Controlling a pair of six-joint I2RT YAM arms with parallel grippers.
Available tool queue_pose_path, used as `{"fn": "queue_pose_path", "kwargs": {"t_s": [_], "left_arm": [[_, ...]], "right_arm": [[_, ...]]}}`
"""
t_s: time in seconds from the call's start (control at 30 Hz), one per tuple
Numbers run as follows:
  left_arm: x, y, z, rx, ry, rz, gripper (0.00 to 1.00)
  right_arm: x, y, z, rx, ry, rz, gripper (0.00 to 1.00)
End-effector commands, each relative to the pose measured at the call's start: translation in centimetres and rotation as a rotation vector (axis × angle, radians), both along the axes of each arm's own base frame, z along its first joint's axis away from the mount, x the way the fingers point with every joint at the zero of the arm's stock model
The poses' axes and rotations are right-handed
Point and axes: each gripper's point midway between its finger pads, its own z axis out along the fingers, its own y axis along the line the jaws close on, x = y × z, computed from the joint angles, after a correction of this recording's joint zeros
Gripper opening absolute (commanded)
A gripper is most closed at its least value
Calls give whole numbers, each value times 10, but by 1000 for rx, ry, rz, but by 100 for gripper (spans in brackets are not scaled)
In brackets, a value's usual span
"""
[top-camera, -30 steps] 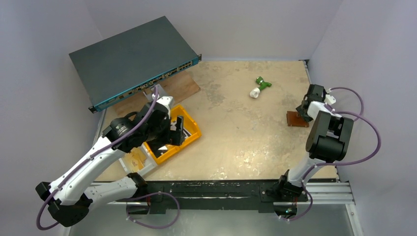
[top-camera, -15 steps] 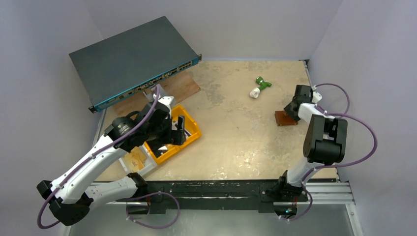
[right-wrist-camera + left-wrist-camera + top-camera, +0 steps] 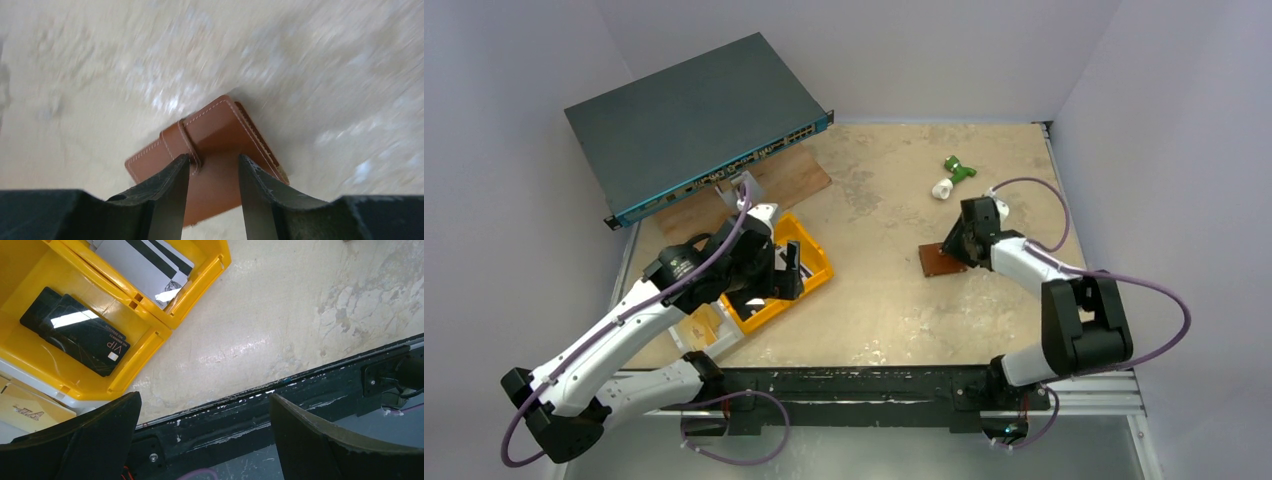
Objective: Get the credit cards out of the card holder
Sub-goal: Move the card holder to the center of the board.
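The card holder [image 3: 937,262] [image 3: 220,130] is a brown leather wallet, folded shut with its strap across the fold. It sits right of the table's middle. My right gripper [image 3: 954,250] [image 3: 212,162] is pressing on it from above, and brown leather fills the narrow gap between the fingers. No credit cards show at the wallet. My left gripper [image 3: 782,268] [image 3: 205,405] hangs wide open and empty over the near corner of the yellow bin [image 3: 814,272], far from the wallet.
The yellow bin [image 3: 150,325] holds black VIP cards [image 3: 75,330] and pale grey striped cards [image 3: 145,265]. A white tray [image 3: 704,328] lies beside it. A network switch [image 3: 694,120] leans on a wooden board [image 3: 789,175] at the back left. A green and white object [image 3: 951,178] lies at the back.
My right gripper has swept left from the table's right edge toward the middle, bringing the card holder with it. The left arm has barely moved.
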Motion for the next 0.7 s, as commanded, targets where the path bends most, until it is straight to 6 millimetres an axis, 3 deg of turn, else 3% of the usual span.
{"fn": "queue_pose_path", "kwargs": {"t_s": [0.0, 0.17, 0.23, 0.33, 0.53, 0.67], "left_arm": [[4, -6, -1, -49, -13, 23, 100], [3, -5, -8, -49, -3, 37, 100], [3, -4, -11, -47, 1, 44, 100], [1, -3, -14, -48, 7, 52, 100], [-1, -2, -17, -56, 14, 63, 100], [0, -2, -17, -57, 12, 70, 100]], "right_arm": [[-60, 57, -9, 137, 92, 64, 40], [-104, 139, 16, 282, 40, 178, 40], [-114, 159, 27, 270, 38, 243, 42], [-107, 151, 40, 138, 29, 269, 43], [-68, 121, 69, -162, -59, 311, 40], [-56, 119, 58, -281, -32, 369, 33]]}}
